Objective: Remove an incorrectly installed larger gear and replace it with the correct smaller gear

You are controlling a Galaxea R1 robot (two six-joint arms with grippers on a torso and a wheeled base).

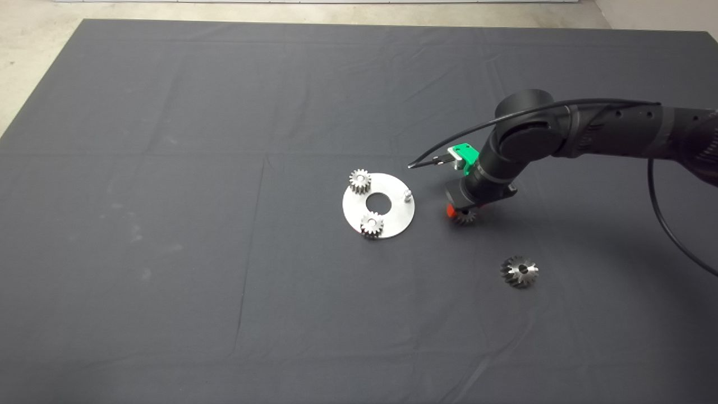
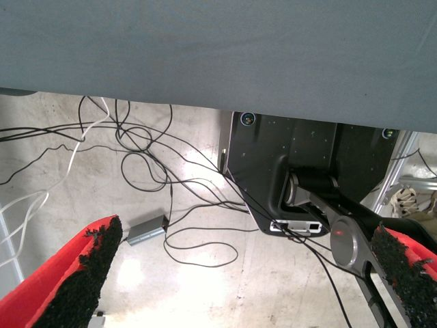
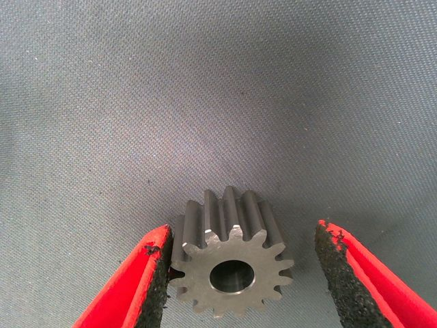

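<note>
The smaller gear [image 3: 232, 263], dull dark grey with short straight teeth, lies flat on the mat between the two pads of my right gripper [image 3: 244, 232]. The fingers are open; one pad [image 3: 158, 273] is at the gear's teeth, the other stands apart. In the head view my right gripper [image 1: 460, 212] is low over this gear [image 1: 466, 218], just right of the round steel plate [image 1: 392, 216]. The larger gear [image 1: 519, 271], shiny with slanted teeth, lies loose on the mat nearer the front right. My left gripper [image 2: 249, 232] is open and parked off the mat.
The plate carries two brighter silver gears [image 1: 359, 180] [image 1: 372, 224], a bare peg [image 1: 408, 194] on its right side and a centre hole. The left wrist view shows the mat's edge, floor cables [image 2: 157, 171] and the robot's black base [image 2: 300, 171].
</note>
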